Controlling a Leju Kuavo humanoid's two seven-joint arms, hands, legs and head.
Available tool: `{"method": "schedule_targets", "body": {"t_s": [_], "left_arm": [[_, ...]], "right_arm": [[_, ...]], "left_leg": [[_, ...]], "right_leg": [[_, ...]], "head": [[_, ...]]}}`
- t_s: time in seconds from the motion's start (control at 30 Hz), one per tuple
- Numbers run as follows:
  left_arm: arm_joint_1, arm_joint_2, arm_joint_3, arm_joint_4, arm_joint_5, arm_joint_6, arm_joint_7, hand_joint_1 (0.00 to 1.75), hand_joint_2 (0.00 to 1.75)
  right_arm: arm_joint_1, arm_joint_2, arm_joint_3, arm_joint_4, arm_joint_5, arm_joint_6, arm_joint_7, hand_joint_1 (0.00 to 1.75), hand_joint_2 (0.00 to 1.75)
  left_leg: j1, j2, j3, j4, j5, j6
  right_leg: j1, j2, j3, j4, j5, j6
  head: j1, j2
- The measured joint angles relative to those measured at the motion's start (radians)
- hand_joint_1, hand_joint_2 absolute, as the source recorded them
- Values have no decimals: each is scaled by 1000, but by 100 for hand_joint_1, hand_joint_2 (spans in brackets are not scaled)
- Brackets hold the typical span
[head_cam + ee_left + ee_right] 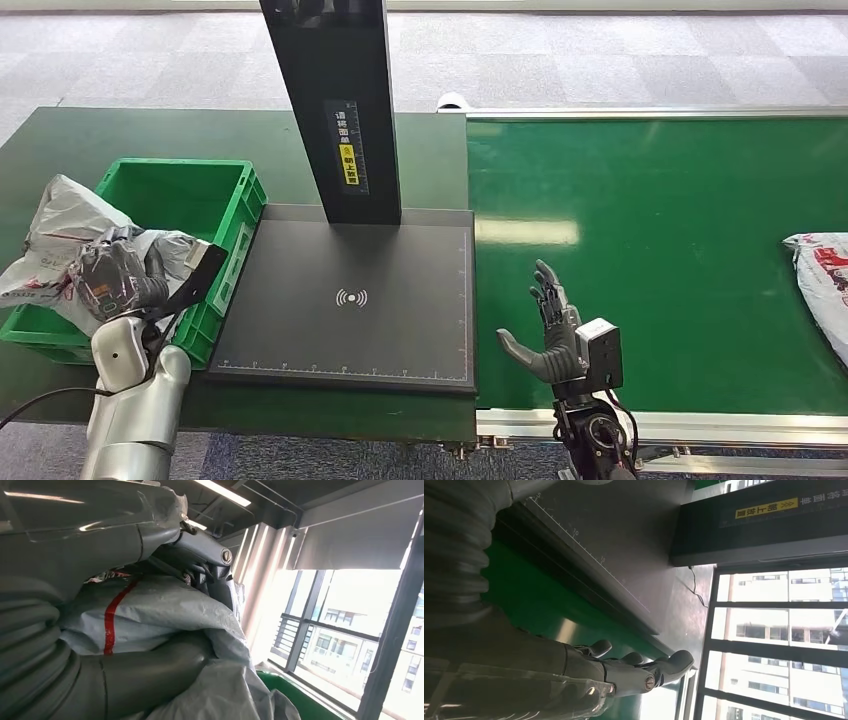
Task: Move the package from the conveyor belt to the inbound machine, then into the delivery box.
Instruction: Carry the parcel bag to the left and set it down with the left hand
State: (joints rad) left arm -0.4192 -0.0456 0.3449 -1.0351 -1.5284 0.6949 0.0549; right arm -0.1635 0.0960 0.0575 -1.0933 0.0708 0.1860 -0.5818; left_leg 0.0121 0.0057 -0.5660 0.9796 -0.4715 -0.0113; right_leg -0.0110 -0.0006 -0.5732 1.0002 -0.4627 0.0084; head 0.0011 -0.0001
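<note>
From the head view, we are seeing the left hand [118, 280] gripping a grey bag [62, 232] over the front left corner of the green box [215, 195], which is sitting on the bench [60, 135] against the left edge of the black scanner plate [400, 330]. The scanner's post [335, 100] is rising from the plate's far edge. The right hand [548, 335] is hovering with fingers spread and nothing in it, above the belt [660, 260] near its front left corner. Another bag [822, 285] is lying at the belt's right edge.

At the left wrist, we are looking at the fingers [200, 550] wrapping the crumpled grey bag [165, 605], which is showing a red stripe; a green box rim [300, 700] is showing beyond it.

At the right wrist, we are seeing the hand [634, 667] stretched flat and holding nothing over the belt [534, 605], beside the plate's ruled edge [599, 555] and the post [764, 525].
</note>
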Motion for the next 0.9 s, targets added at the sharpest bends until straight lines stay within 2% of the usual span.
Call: {"method": "schedule_targets", "body": {"t_s": [0.27,0.43,0.57,0.63,0.7,0.73,0.83,0.87,0.9], "left_arm": [[50,5,-45,-169,-24,2,22,0,175],[61,6,-53,-222,-24,2,22,0,175],[67,5,-57,-246,-20,2,13,0,0],[74,3,-57,-282,-8,2,-20,0,0],[78,-7,-47,-346,17,2,-102,0,0],[76,-20,-31,-387,41,3,-179,0,0],[41,-98,93,-509,180,5,-568,0,0],[29,-123,140,-546,232,5,-680,0,0],[22,-142,175,-580,279,5,-746,0,0]], "right_arm": [[0,8,-2,0,7,2,4,0,175],[0,11,-3,0,7,2,4,0,175],[0,13,-4,0,7,2,4,0,175],[0,13,-4,0,7,2,4,0,175],[-1,13,-4,0,7,1,4,0,175],[-1,13,-4,0,7,0,4,0,175],[-3,14,-4,1,6,-3,1,0,175],[-4,14,-4,2,5,-3,-2,0,175],[-5,15,-3,3,4,-4,-5,0,175]], "left_leg": [[0,0,0,0,0,0],[0,0,0,0,0,0],[0,0,0,0,0,0],[0,0,0,0,0,0],[0,0,0,0,0,0],[0,0,0,0,0,0],[0,0,-1,0,0,0],[0,1,-1,0,0,0],[0,1,0,0,0,0]], "right_leg": [[0,0,0,0,0,0],[0,0,0,0,0,0],[0,0,0,0,0,0],[0,0,0,0,0,0],[0,0,0,0,0,0],[0,0,0,0,0,0],[0,0,0,0,0,0],[0,0,0,0,0,0],[0,1,0,0,0,0]], "head": [[0,0],[0,0],[0,0],[0,0],[0,0],[0,0],[0,0],[0,0],[0,0]]}}
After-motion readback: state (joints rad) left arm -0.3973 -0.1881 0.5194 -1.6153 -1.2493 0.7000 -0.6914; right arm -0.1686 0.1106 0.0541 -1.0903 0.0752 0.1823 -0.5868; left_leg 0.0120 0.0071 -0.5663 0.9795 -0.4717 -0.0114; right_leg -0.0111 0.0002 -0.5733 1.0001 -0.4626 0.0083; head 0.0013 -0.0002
